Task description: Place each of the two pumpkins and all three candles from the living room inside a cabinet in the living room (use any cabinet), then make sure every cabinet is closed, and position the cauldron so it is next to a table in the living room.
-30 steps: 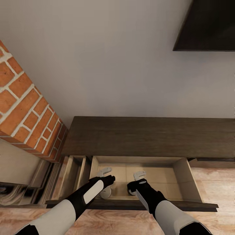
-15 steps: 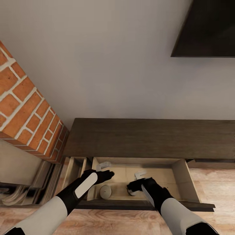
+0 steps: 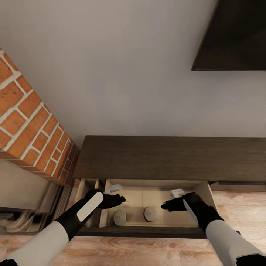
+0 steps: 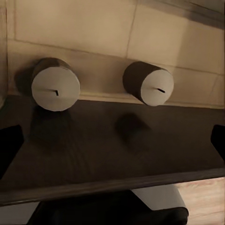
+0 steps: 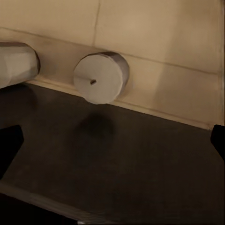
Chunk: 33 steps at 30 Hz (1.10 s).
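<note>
Both arms have pulled apart and back since a second ago. Then the left gripper and right gripper sat low over the drawer floor, each right at a candle; now they hang at 9 and 3 o'clock of the two candles, clear of them. The left candle and right candle stand alone on the pale floor of the open drawer of the cabinet, near its front edge at 6 o'clock. I take this as two candles delivered and let go.

Both grippers look released: in each wrist view the dark fingertips sit wide at the frame edges with nothing between them.

The candles are stubby grey cylinders with flat pale tops, each marked by a small dark wick slot. In the left wrist view the two, one and the other, stand apart, not touching, just behind the dark front board.

One candle and both pumpkins remain, by my reckoning, and the drawer must be shut later.
</note>
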{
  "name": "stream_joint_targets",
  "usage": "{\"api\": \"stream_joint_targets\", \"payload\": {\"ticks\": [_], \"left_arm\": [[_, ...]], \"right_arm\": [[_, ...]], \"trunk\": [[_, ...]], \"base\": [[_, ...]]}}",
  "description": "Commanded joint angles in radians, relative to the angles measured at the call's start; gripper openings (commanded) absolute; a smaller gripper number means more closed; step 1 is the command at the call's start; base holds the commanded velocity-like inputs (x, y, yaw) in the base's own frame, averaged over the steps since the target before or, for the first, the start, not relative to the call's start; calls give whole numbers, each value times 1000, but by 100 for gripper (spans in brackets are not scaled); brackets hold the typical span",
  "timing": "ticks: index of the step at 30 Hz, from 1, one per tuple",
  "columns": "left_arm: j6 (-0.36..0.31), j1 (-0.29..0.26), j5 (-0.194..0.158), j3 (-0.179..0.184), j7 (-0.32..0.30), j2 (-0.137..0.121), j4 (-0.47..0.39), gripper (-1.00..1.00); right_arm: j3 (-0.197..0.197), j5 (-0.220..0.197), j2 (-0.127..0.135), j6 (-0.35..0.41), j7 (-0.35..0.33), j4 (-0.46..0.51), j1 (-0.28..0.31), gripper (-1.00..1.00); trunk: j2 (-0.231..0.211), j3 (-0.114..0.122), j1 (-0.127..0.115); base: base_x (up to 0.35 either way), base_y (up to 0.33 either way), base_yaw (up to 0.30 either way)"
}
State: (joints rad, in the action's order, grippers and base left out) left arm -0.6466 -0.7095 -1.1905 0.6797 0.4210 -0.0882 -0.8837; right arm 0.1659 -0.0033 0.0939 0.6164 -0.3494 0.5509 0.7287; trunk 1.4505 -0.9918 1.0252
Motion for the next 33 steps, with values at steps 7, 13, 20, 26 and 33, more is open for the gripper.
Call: {"api": "stream_joint_targets", "payload": {"ticks": [7, 13, 20, 26, 33], "left_arm": [[-37, 3, 0, 0, -173, -33, -6, 100], [-46, 5, 0, 0, -481, -123, -1, 100], [-53, 15, 3, 4, -589, -143, 5, 100], [-69, 50, 2, 7, -594, -157, -6, 100], [-61, 54, 2, 4, -594, -143, -50, 100]], "right_arm": [[1, -1, 38, 18, -198, 4, 0, 100], [1, 0, 88, 20, -375, 3, 0, 100], [4, 9, 116, 16, -442, -6, -4, 100], [5, 10, 130, 13, -446, 4, -9, 100], [1, 2, 172, 18, -679, 57, -10, 100]], "trunk": [[-21, 9, -12], [-21, 9, -12], [-21, 9, -12], [-21, 9, -12], [-21, 9, -12]], "base": [[0, 0, 0], [-238, 0, 0], [-330, 0, 0], [-314, 0, 0], [-61, 0, 0]]}}
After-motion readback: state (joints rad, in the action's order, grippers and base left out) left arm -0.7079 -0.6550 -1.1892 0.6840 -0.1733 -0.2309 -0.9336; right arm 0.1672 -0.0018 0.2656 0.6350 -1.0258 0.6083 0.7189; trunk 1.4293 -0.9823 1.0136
